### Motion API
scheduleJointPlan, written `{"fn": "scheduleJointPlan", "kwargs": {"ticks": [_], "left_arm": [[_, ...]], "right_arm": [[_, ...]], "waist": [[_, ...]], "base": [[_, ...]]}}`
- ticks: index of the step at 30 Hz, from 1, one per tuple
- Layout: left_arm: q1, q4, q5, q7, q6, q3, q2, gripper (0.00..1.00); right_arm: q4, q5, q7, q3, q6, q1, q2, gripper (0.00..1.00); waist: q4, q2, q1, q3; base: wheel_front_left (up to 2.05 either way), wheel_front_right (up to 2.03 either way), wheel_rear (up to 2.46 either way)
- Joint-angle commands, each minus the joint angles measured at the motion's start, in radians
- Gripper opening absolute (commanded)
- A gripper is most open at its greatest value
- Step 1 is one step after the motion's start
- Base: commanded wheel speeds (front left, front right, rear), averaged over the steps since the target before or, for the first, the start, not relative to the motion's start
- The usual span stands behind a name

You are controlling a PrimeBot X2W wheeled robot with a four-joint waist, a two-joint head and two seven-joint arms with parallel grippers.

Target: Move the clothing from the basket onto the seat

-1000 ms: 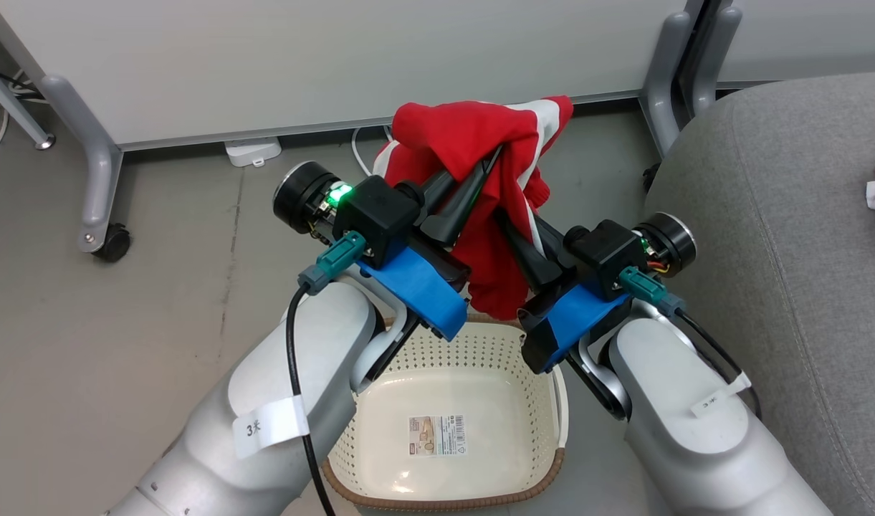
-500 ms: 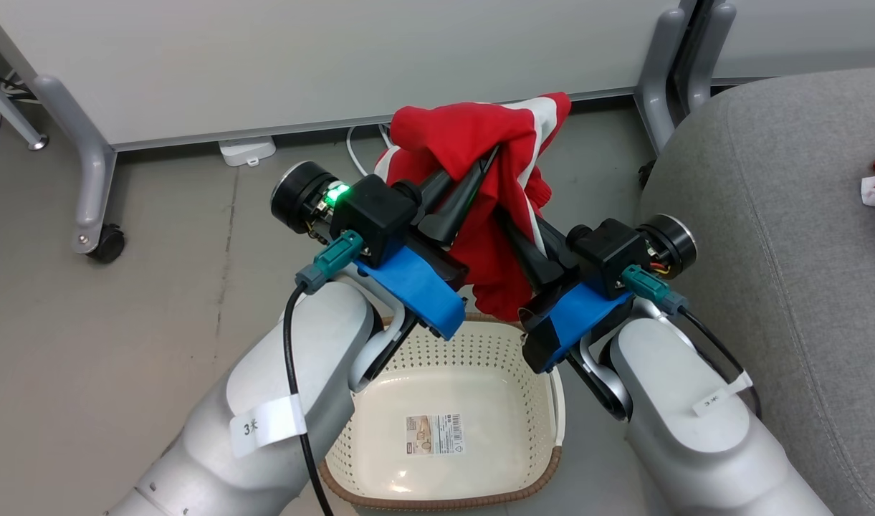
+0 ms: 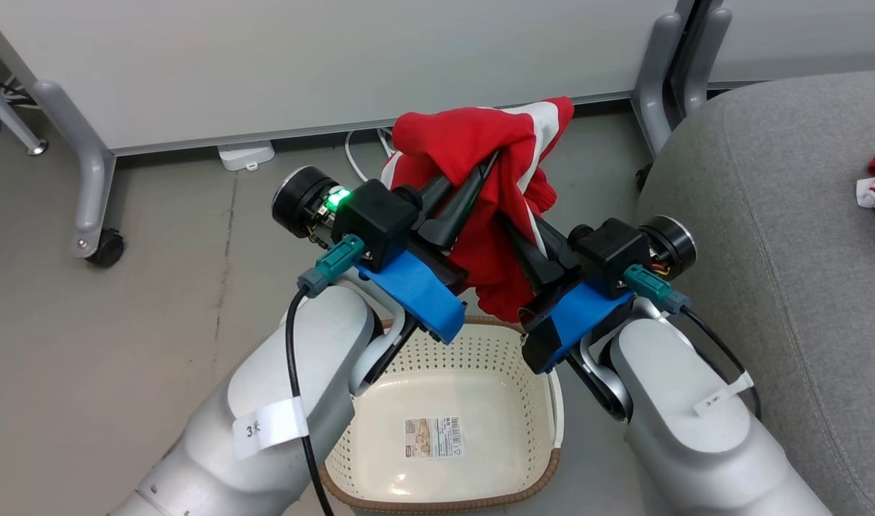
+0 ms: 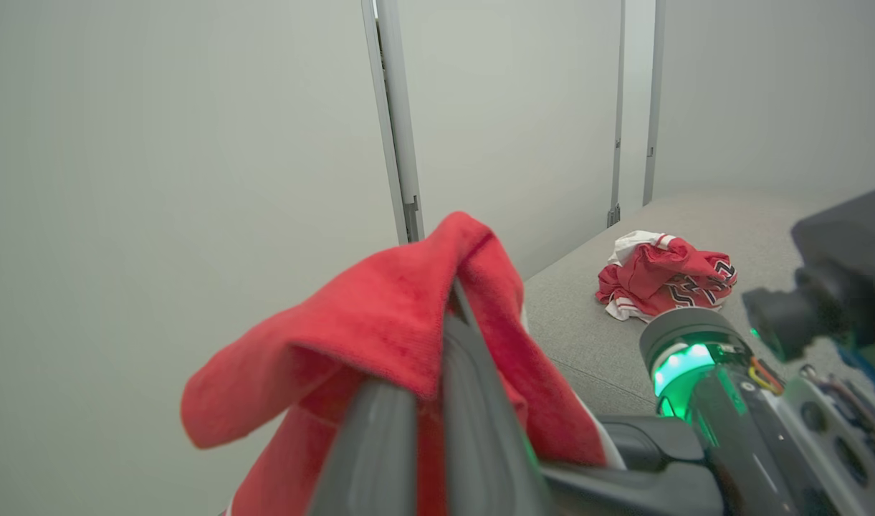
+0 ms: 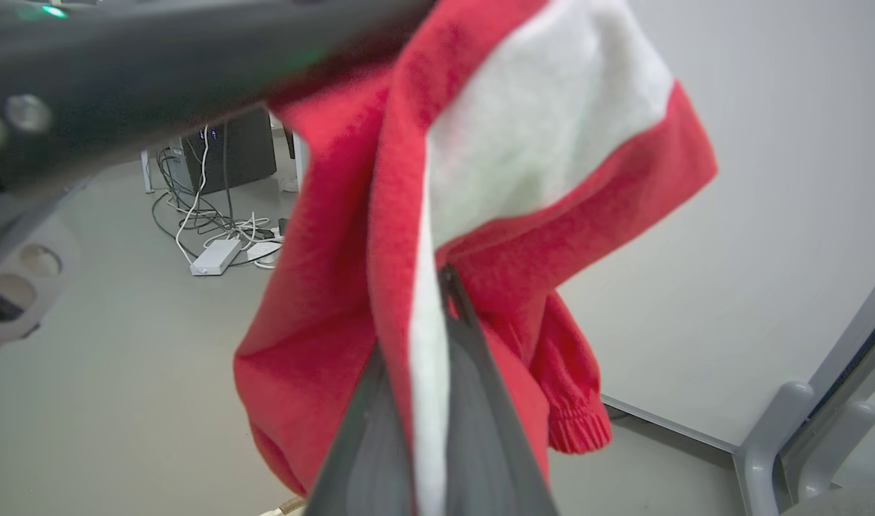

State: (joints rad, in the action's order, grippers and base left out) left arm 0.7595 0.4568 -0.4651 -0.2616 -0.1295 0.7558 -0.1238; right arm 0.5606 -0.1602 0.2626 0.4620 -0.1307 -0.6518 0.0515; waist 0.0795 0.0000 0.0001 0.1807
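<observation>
Your left jaws, right jaws both pinch red garment [image 3: 466,136], upper centre; crumpled, white-striped, dangling above basket [image 3: 473,347].

A smooth pale grey floor [image 3: 122,322] with one thin crack spreads from 7 to 10 o'clock in the head view. A white partition panel [image 3: 337,57] closes the far side from 10 to 1 o'clock. It stands on grey metal legs, one [image 3: 93,193] at 9 o'clock ending in a black caster [image 3: 106,251] and another [image 3: 652,86] at 2 o'clock. Under its lower edge at 11 o'clock lies a white power strip [image 3: 245,155], all in soft, even light.
</observation>
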Motion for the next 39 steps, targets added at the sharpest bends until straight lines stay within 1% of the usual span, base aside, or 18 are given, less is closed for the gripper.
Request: {"fn": "scheduleJointPlan", "kwargs": {"ticks": [1, 3, 4, 5, 18, 25, 33, 39], "left_arm": [[-0.008, 0.004, 0.000, -0.005, -0.002, 0.000, -0.004, 0.00], [-0.010, 0.010, -0.002, -0.005, -0.002, -0.001, -0.004, 0.00], [-0.013, 0.017, -0.007, -0.005, -0.002, -0.003, -0.002, 0.32], [-0.011, 0.018, -0.006, -0.005, -0.002, -0.003, -0.001, 1.00], [-0.009, 0.026, 0.002, -0.005, -0.002, -0.014, -0.007, 1.00], [-0.013, 0.017, 0.019, -0.005, -0.001, -0.027, -0.014, 1.00], [-0.018, 0.009, 0.036, -0.005, 0.000, -0.024, -0.027, 1.00], [-0.020, 0.012, 0.041, -0.005, 0.000, -0.018, -0.041, 1.00]], "right_arm": [[-0.004, -0.003, 0.004, 0.001, 0.000, 0.002, -0.002, 0.00], [-0.005, -0.006, 0.004, 0.000, 0.000, 0.003, -0.002, 0.00], [-0.005, -0.007, 0.004, 0.000, 0.000, 0.003, -0.002, 0.00], [-0.006, -0.007, 0.003, -0.001, 0.000, 0.004, -0.002, 0.00], [-0.025, -0.003, 0.004, -0.043, 0.000, 0.006, -0.002, 0.00], [-0.045, 0.001, 0.004, -0.081, 0.000, 0.017, -0.001, 0.00], [-0.091, 0.031, 0.004, -0.148, 0.000, 0.039, -0.001, 0.00], [-0.142, 0.050, 0.004, -0.215, 0.000, 0.067, 0.001, 0.00]], "waist": [[0.000, 0.0000, -0.0001, 0.000], [0.000, 0.0000, -0.0001, 0.000], [-0.001, 0.0000, -0.0001, 0.000], [-0.001, 0.0000, -0.0001, 0.000], [-0.006, 0.0000, -0.0001, 0.011], [-0.028, 0.0000, -0.0001, 0.027], [-0.097, 0.0000, -0.0001, 0.065], [-0.178, 0.0000, -0.0001, 0.094]], "base": [[0.00, 0.00, 0.00], [0.00, 0.00, 0.00], [0.00, 0.00, 0.00], [0.00, 0.00, 0.00], [0.00, 0.00, 0.00], [0.00, 0.00, 0.00], [0.00, 0.00, 0.00], [0.00, 0.00, 0.00]]}}
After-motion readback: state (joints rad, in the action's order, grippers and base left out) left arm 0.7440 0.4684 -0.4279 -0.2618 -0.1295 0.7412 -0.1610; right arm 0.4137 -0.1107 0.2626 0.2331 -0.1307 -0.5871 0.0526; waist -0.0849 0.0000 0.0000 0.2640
